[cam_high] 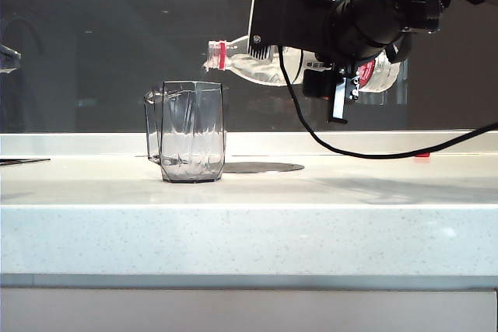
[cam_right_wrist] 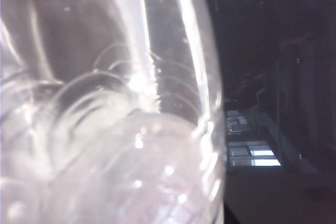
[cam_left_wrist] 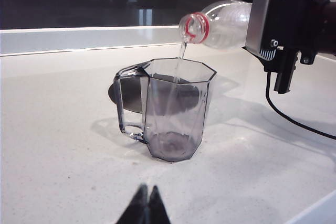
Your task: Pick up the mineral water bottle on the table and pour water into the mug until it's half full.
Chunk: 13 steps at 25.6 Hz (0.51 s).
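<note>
The mineral water bottle lies nearly level in the air, its open red-ringed mouth just above the mug. My right gripper is shut on the bottle's body, up and right of the mug. A thin stream of water falls from the bottle's mouth into the mug, a clear grey faceted one standing upright on the white table. The clear bottle wall fills the right wrist view and hides the fingers. My left gripper hangs shut and empty, low over the table short of the mug.
A dark round disc lies flat on the table behind the mug. A black cable droops from the right arm. A small red thing sits at the back right by the low wall.
</note>
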### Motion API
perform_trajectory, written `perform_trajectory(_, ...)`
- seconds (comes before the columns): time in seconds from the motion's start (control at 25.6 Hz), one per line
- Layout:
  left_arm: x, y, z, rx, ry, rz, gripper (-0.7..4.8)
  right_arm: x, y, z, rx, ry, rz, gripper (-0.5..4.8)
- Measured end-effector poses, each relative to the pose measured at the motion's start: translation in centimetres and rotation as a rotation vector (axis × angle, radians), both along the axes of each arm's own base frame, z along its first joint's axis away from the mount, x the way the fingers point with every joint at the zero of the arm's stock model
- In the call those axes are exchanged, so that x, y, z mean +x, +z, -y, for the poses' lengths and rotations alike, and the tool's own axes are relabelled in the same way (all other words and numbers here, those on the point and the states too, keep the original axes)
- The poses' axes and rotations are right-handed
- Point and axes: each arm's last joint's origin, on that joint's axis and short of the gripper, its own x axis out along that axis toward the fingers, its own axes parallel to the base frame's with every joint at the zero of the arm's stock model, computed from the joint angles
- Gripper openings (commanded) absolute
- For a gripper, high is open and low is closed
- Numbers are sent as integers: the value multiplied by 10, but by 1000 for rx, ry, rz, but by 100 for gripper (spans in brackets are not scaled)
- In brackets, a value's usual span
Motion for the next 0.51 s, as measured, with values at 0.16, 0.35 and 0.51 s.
perform_trajectory(0.16, 0, 0, 0, 0, 0, 0, -4, 0, 0, 0, -17, 0, 2, 270)
perform_trajectory(0.35, 0, 0, 0, 0, 0, 0, -4, 0, 0, 0, -35, -3, 5, 269)
perform_trajectory(0.51, 0, 0, 0, 0, 0, 0, -4, 0, 0, 0, -59, -15, 11, 269)
